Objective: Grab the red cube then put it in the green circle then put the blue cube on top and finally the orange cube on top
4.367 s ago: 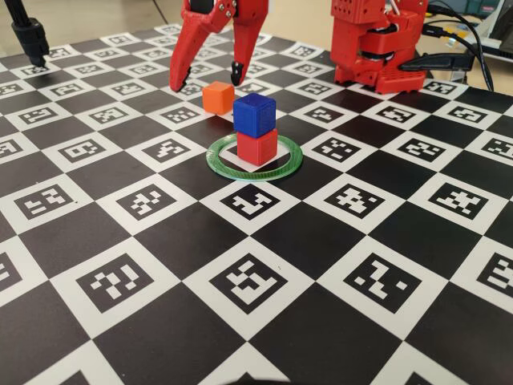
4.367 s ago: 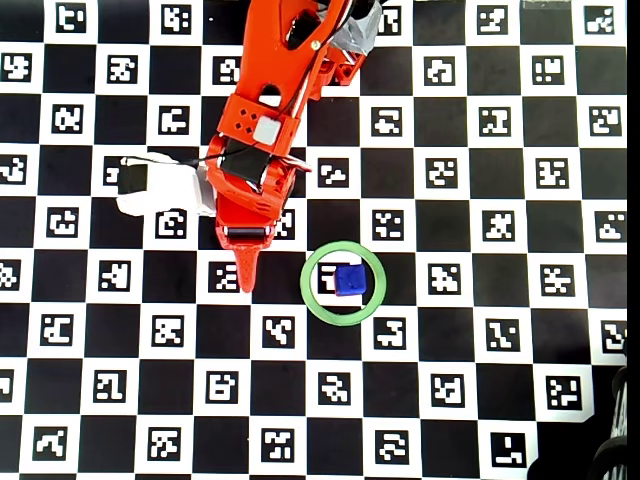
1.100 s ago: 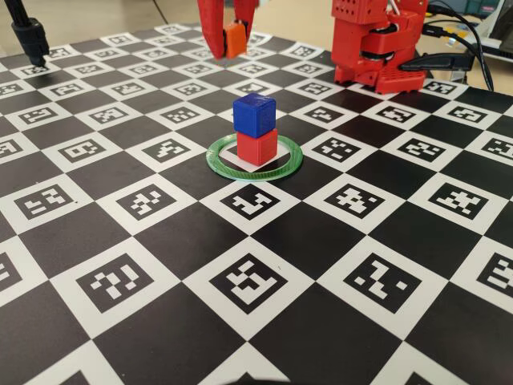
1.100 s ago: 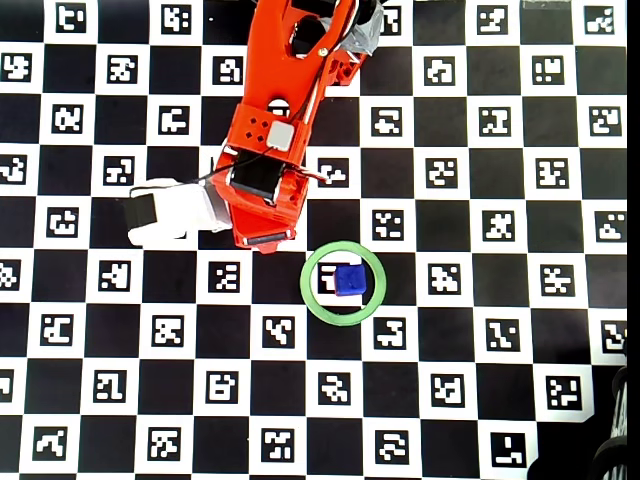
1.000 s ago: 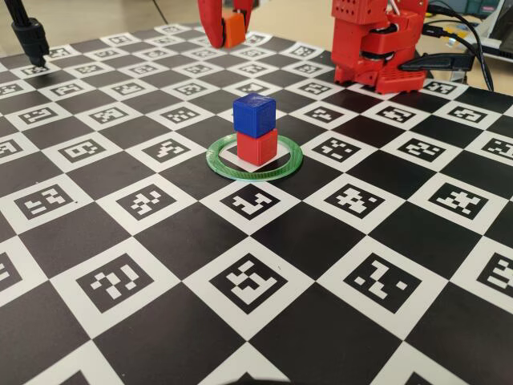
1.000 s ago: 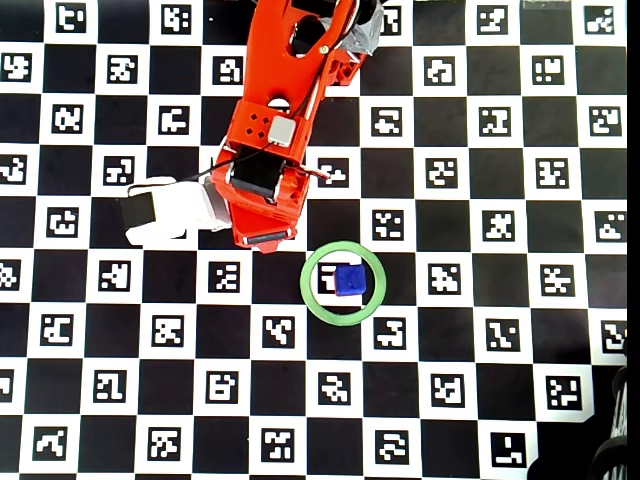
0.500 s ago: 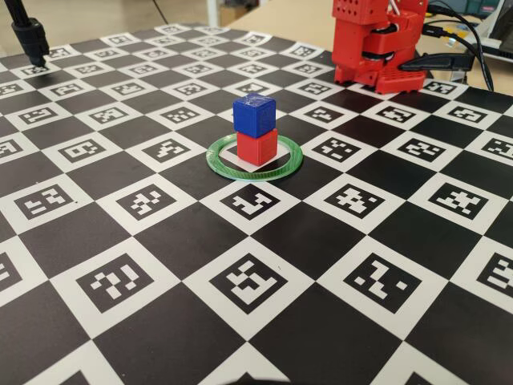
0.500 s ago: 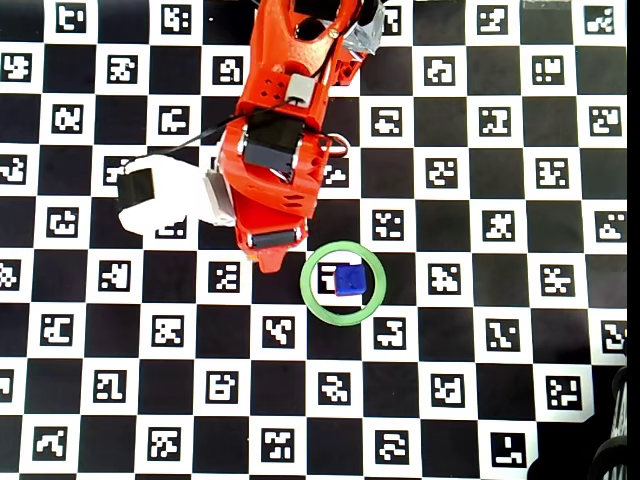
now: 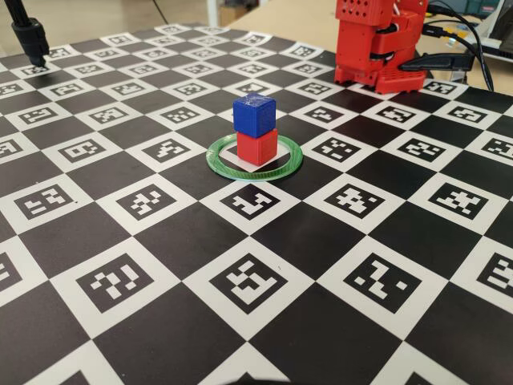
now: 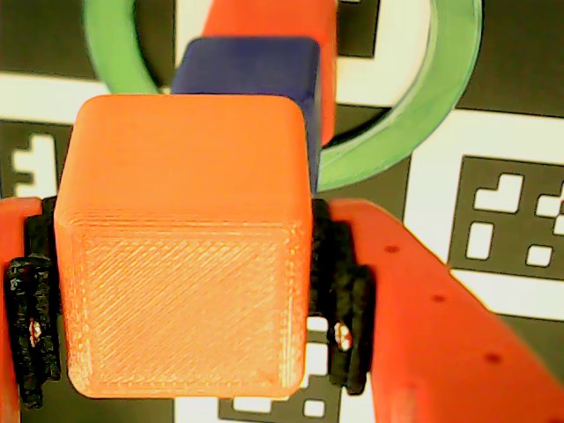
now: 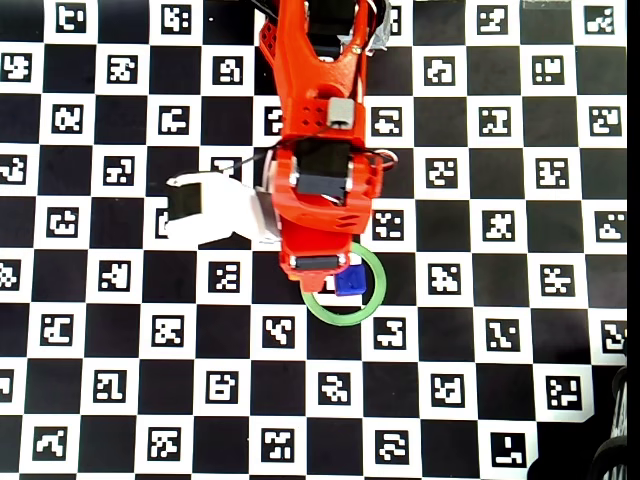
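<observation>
Orange plastic cube [image 10: 181, 247] clamped between tool [image 10: 176, 291] pads; dark blue cube [image 10: 251, 75] ahead, slightly offset — centre above it, lower squarely, release gently.

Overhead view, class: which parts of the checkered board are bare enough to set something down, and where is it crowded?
The checkered board is bare along the whole lower part below the green circle, and down the right side. It is crowded at the upper middle: the arm overhangs the ring, whose middle holds the blue cube on the red cube. The gripper carries the orange cube there.
</observation>
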You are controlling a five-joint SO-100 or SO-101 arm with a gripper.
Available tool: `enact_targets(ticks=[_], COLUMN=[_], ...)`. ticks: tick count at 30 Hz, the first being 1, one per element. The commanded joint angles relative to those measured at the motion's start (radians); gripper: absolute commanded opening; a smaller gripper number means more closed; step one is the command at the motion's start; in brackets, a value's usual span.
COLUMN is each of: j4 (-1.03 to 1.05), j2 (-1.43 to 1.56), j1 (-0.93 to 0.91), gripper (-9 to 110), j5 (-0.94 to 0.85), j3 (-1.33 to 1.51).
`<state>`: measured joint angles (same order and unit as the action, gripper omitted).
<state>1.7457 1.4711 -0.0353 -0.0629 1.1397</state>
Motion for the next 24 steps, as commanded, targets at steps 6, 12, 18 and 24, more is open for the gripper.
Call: enact_targets(ticks=[6,12,18,24], j4=[0.075,0.04,-0.025,-0.11], j2=[-0.009,-0.014,-0.015,-0.029], j1=[0.081,0.13,0.152,0.16], gripper=[9,9,9,9], j5=[0.107,0.158,0.178,0.192], j3=[-0.092,-0.058,0.003,0.077])
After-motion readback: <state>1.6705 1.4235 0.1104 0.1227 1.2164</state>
